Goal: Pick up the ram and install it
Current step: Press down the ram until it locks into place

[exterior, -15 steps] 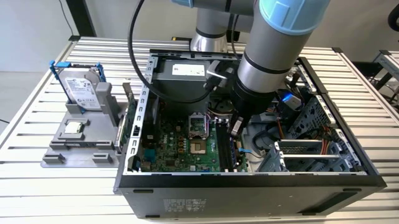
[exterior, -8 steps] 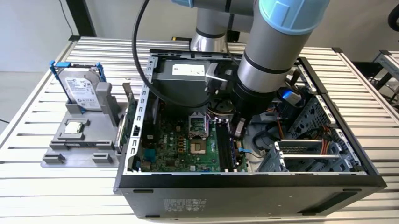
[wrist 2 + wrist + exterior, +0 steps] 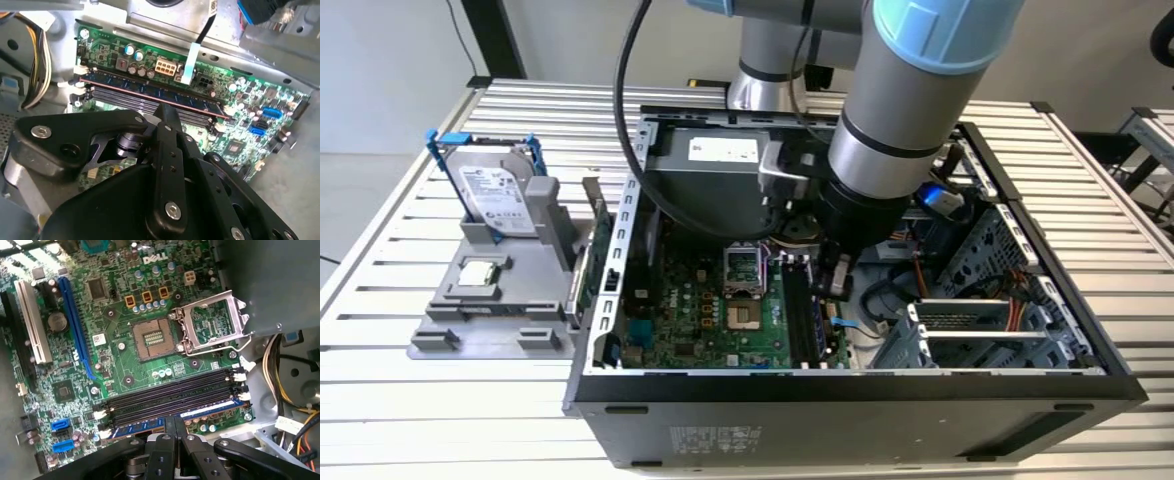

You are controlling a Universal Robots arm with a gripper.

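Observation:
The ram point(image 3: 125, 87) is a long dark blue-green stick standing on edge in the outermost black slot of the green motherboard point(image 3: 707, 310), inside the open computer case. It shows as a blue strip point(image 3: 210, 411) on both sides of my fingers. My gripper point(image 3: 175, 421) is shut, its two fingers pressed together, and its tip point(image 3: 166, 109) sits at the middle of the ram's upper edge. The other black slots point(image 3: 170, 392) beside the ram hold nothing. In the exterior view the gripper point(image 3: 834, 285) reaches straight down over the slots.
The CPU socket point(image 3: 152, 337) lies open with its metal lid point(image 3: 212, 322) raised. Cable bundles point(image 3: 290, 385) and a drive cage point(image 3: 974, 320) crowd the case beyond the slots. Outside the case, a hard drive in a blue bracket point(image 3: 494, 190) and a small silver chip point(image 3: 480, 272) rest on a grey fixture.

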